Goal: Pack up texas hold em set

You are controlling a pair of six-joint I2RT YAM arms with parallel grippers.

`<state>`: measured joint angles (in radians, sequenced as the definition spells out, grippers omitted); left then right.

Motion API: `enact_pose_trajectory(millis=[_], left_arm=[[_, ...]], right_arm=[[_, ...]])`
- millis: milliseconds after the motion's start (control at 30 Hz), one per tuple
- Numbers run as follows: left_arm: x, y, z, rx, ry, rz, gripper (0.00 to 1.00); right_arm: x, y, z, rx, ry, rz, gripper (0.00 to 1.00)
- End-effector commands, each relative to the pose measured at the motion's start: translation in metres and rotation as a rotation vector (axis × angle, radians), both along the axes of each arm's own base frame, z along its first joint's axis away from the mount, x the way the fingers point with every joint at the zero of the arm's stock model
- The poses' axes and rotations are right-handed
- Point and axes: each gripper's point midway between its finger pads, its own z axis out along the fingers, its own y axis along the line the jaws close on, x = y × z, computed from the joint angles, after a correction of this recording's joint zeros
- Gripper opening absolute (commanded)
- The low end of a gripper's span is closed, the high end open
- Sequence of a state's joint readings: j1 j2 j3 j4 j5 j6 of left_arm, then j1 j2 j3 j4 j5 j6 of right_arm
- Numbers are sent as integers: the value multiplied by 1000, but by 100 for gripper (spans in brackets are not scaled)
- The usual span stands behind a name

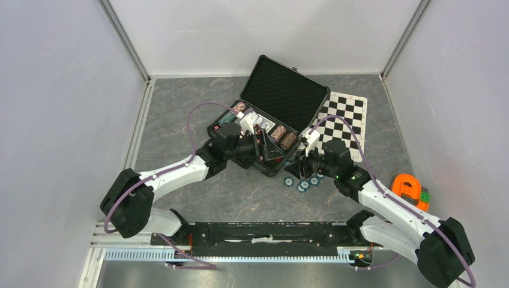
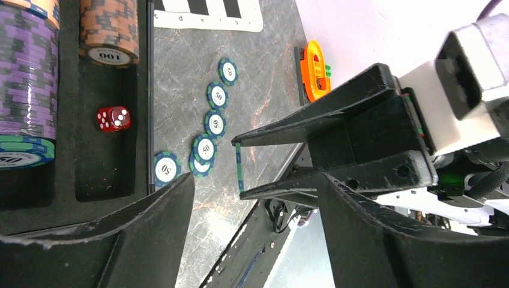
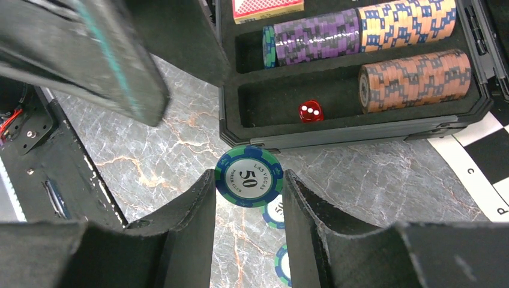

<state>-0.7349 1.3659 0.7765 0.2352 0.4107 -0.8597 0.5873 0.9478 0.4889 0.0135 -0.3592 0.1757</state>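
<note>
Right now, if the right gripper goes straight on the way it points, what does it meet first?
The teal chip in the right gripper would likely reach the near wall of the case first; height unclear.

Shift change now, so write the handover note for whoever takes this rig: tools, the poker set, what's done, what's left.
Right tool: shut on one teal 50 chip, gripped by its rim just in front of the case.
Left tool: open, empty, at the case's near edge.
Case: lid up. Inside are purple chips, brown chips, a red die and a red deck.
Done: most chips slotted.
Left: slot the held chip, collect the loose teal chips lying on the table beside the case, then likely close the lid.
</note>
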Motion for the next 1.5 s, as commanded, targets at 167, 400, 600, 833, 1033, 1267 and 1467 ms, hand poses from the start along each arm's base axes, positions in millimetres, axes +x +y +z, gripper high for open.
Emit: enact_pose_trajectory(millis=[167,400,600,833,1033,1267,1467], left_arm=[[-1,-20,6,-65,56,-76,67],[-5,-27,-3,-52,91,-108,52],[-12,-34,-13,-5,109,-139,50],[-13,-36,-19,10,115,-142,43],[-13,-34,-22,24,113,-139,28],[-16,-34,-21,15,106,-152,3],[-15,-32,-17,11,88,-145,2]], right_arm=[[-3,11,20,47,-74,58,35],[-1,11,20,34,-75,48,35],[-1,11,18,28,-69,49,35],[0,10,20,26,-78,41,34],[2,8,18,16,-78,26,34],[-1,10,21,26,-79,41,34],[0,9,22,28,-80,34,54]])
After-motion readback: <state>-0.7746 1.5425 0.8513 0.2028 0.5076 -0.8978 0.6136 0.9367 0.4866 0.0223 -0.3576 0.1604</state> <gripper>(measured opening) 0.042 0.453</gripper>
